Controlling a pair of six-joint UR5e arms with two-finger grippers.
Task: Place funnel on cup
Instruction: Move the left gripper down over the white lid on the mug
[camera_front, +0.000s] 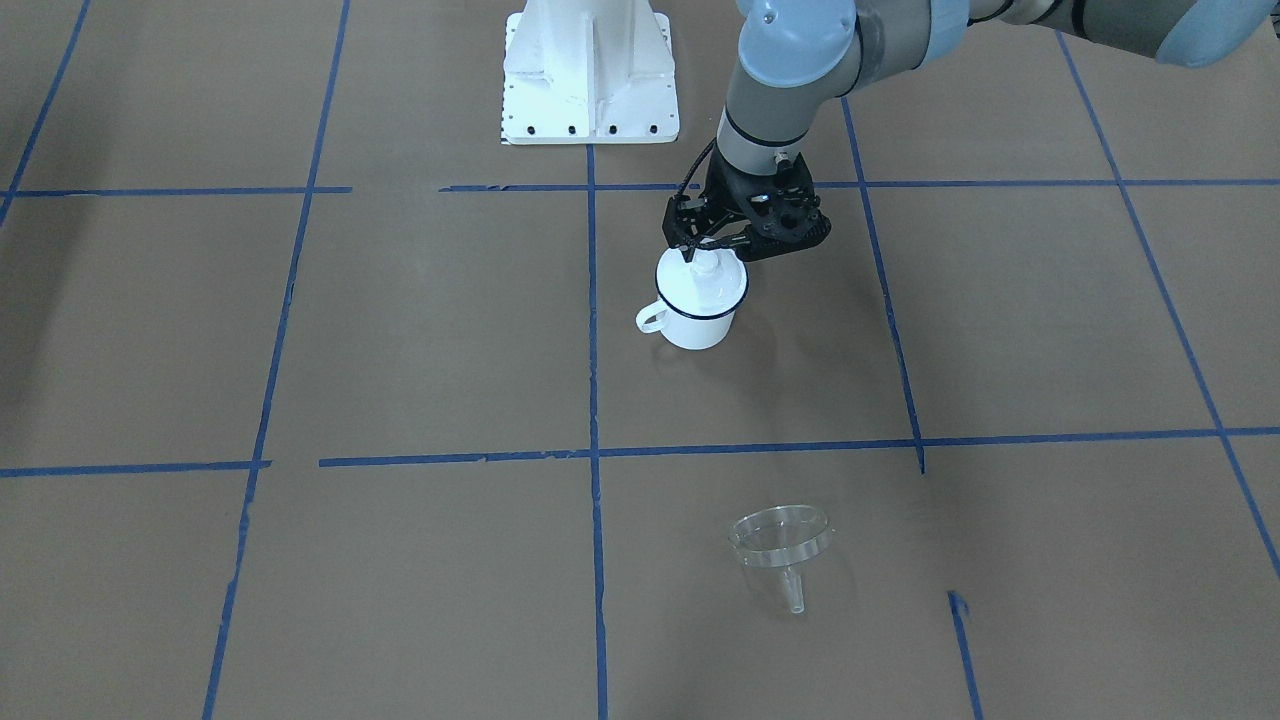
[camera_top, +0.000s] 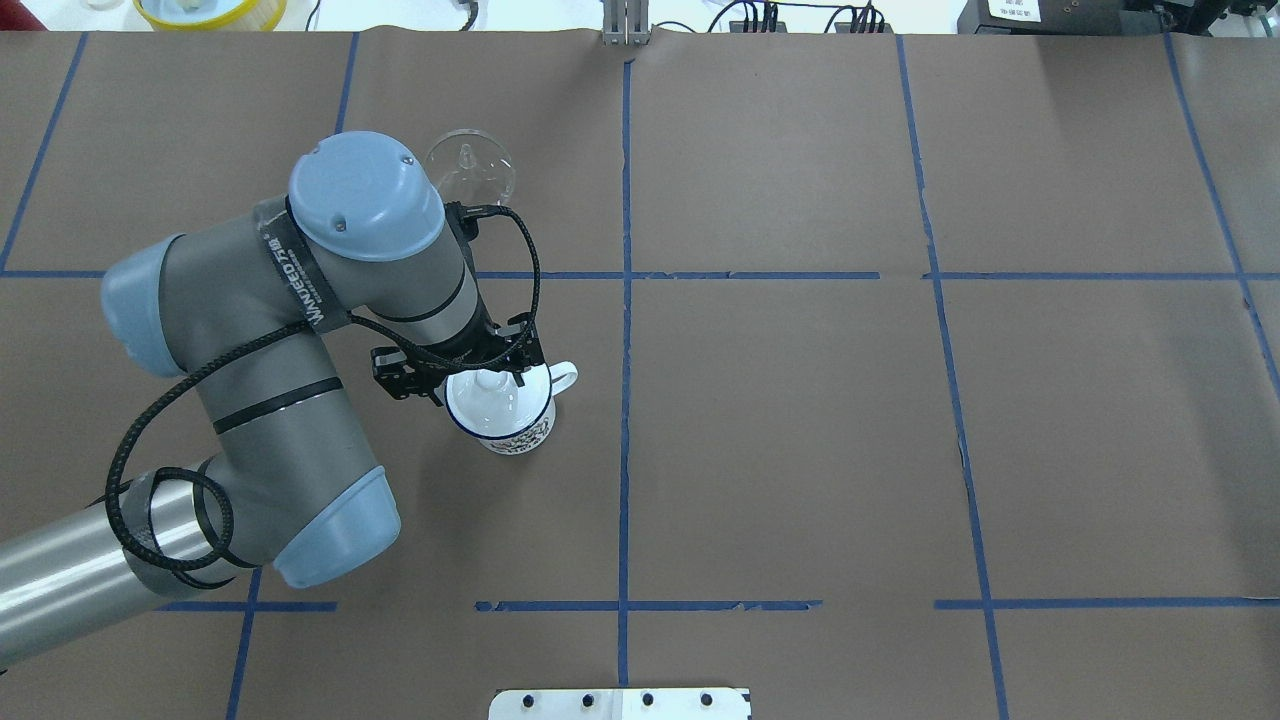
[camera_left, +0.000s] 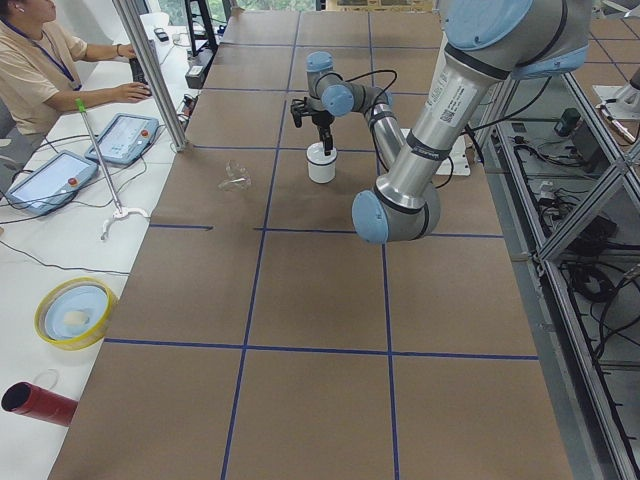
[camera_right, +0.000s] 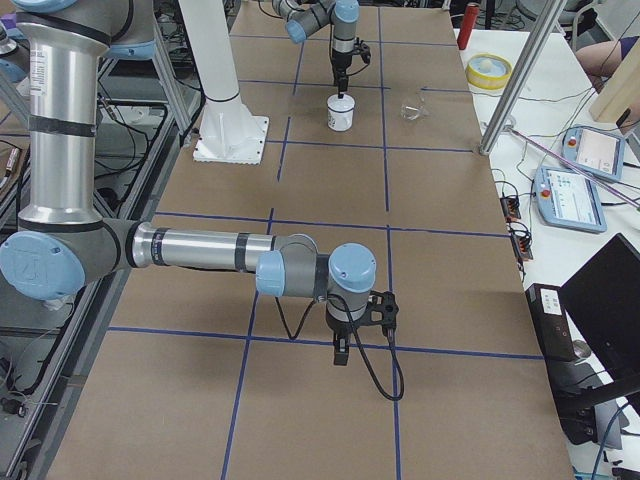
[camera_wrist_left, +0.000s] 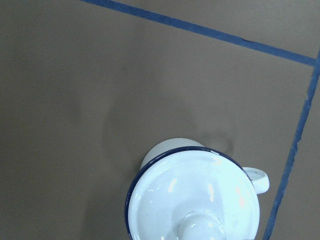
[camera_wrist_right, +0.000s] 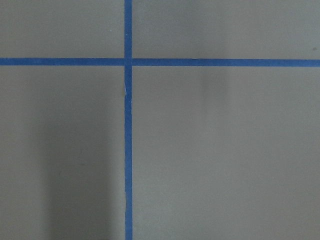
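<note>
Unreadable lettering on left arm's strap (camera_top: 300, 283)

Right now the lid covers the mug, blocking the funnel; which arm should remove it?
Left. Its jaws are at the lid on the mug; the right arm is far off.

White enamel mug with dark blue rim (camera_front: 700, 322), stood upright on the table (camera_front: 400, 330), capped by a round white knobbed lid (camera_front: 703, 282), small transparent funnel (camera_front: 781, 545), laid tilted on rim and spout, well apart.
</note>
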